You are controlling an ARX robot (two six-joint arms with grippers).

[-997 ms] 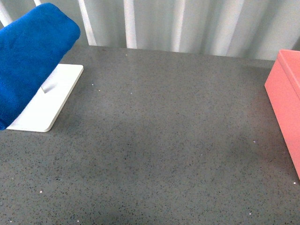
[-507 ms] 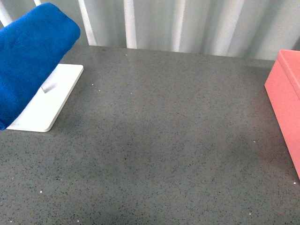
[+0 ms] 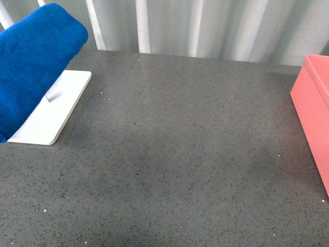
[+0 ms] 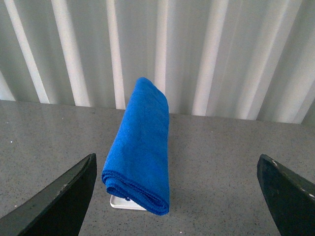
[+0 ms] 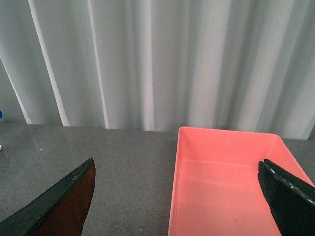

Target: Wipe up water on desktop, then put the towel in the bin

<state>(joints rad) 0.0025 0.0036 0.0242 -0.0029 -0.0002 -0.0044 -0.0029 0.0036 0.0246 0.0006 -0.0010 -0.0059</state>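
Nothing is seen to have moved since the earlier frames: in the front view the towel (image 3: 36, 62), the bin (image 3: 313, 108) and the worktop (image 3: 180, 154) are placed exactly as they were, and neither arm is shown there. The towel, bright blue and folded into a long thick band, is held up off the worktop at its far left; it is draped over a support that is mostly hidden, of which only a thin rod (image 3: 53, 94) can be made out, standing on a flat white tray (image 3: 51, 118). The lower end of the towel hangs over the near part of the tray and is cut off by the picture's edge in the front view. The bin, salmon pink with straight sides, is set at the right edge of the worktop, well apart from the towel, and only part of it is caught in the front view. The broad grey speckled stretch between them is left bare; whether it is wet cannot be told. Behind the worktop a pale ribbed wall (image 3: 216, 25) is seen. In the left wrist view the left pincer (image 4: 176, 157) is spread wide with nothing gripped, and the towel is seen ahead of it, well apart from both fingers. In the right wrist view the right pincer (image 5: 176, 161) is likewise spread wide and grips nothing, and the open top and pink floor of the bin are seen beyond it.
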